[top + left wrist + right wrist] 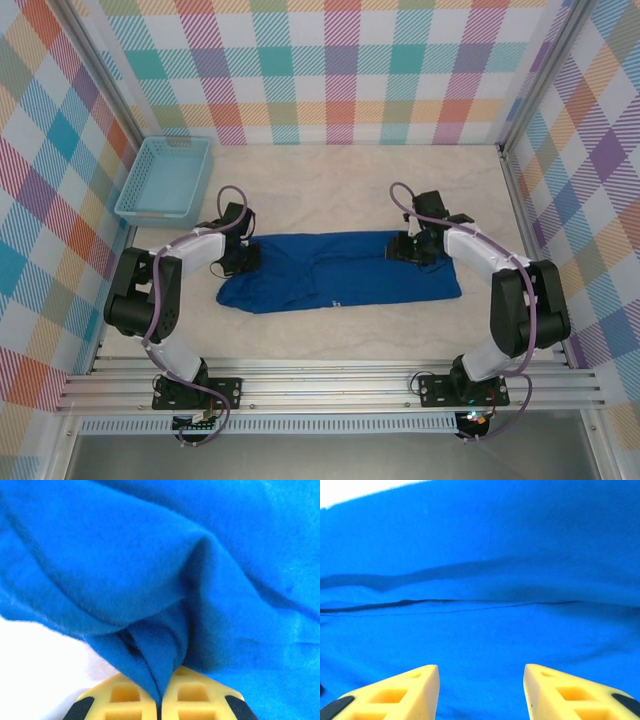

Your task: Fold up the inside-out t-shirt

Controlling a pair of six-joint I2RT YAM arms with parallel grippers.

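Observation:
The royal-blue inside-out t-shirt (335, 272) lies folded into a long band across the middle of the table. My left gripper (243, 256) sits at its far left end, and its yellow fingers (125, 695) are shut on a pinched ridge of the blue cloth (160, 645). My right gripper (412, 250) rests over the shirt's far right part. Its two yellow fingers (415, 690) stand apart above flat cloth (480, 630), with nothing between them.
A light blue mesh basket (165, 178) stands at the back left, close to the left arm. Checked walls close in the table on three sides. Bare beige tabletop (330, 180) lies behind the shirt and in front of it.

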